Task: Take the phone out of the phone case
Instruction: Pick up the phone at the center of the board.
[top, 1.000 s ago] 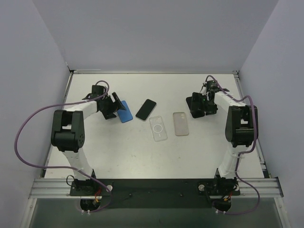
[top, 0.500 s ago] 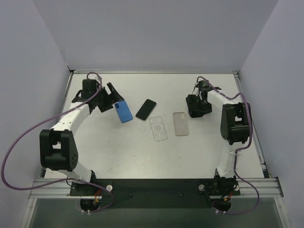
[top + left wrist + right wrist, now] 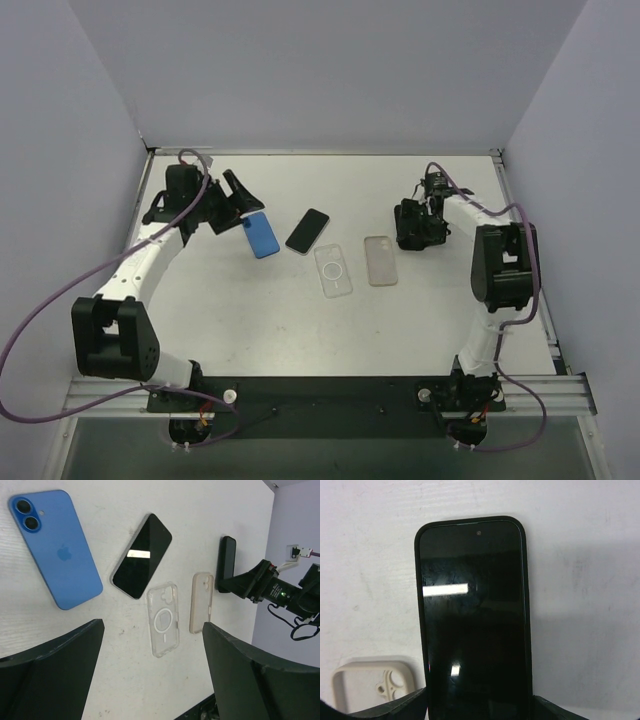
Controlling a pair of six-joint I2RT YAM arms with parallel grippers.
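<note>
A phone in a black phone case (image 3: 472, 615) fills the right wrist view, screen toward the camera. My right gripper (image 3: 479, 700) is shut on it, a finger (image 3: 395, 707) pressing each long edge near the bottom. From above, that gripper (image 3: 410, 225) holds the dark cased phone (image 3: 404, 221) about flat at the right of the table. The left wrist view shows it as a thin black slab (image 3: 227, 560). My left gripper (image 3: 238, 200) stands open above the table, nothing between its fingers (image 3: 60, 665).
A blue phone (image 3: 262, 234) lies camera side up just right of the left gripper. A bare black phone (image 3: 307, 231), a clear case (image 3: 333, 271) and a beige case (image 3: 380, 260) lie mid-table. The beige case (image 3: 372, 687) sits left of the held phone.
The left arm has risen, with its jaws wide. The right gripper's jaws have narrowed onto the black cased phone.
</note>
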